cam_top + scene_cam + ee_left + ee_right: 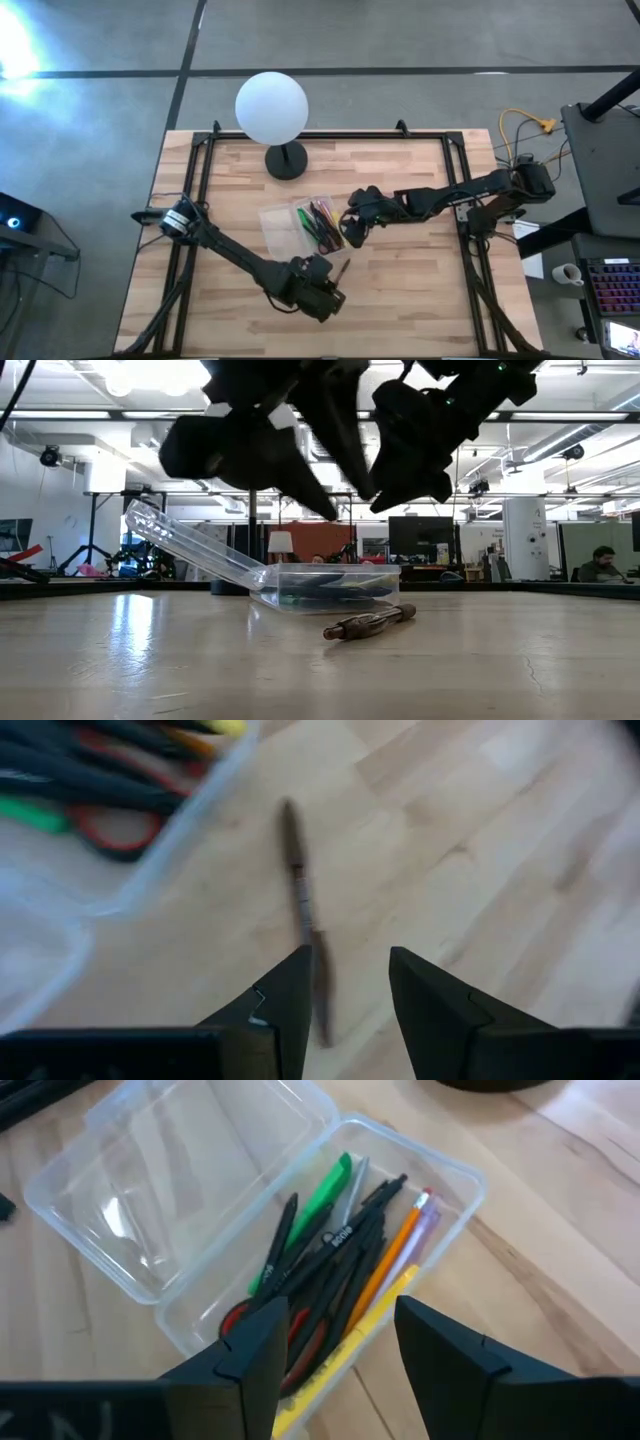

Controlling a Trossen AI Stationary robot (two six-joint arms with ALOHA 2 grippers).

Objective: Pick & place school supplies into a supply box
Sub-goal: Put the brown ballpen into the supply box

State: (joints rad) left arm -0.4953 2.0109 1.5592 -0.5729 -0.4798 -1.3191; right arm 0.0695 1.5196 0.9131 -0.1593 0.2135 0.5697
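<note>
The clear supply box sits open on the table, its lid laid back toward the left. Inside lie a green marker, red-handled scissors, an orange pencil, a yellow pencil and several dark pens. One dark brown pen lies flat on the wood just near-right of the box. My left gripper hovers open over that pen's near end. My right gripper hangs open above the box's right side.
A white globe lamp on a black base stands behind the box near the far edge. Bare wood stretches to the right and near side of the box. Black frame rails run along the table's sides.
</note>
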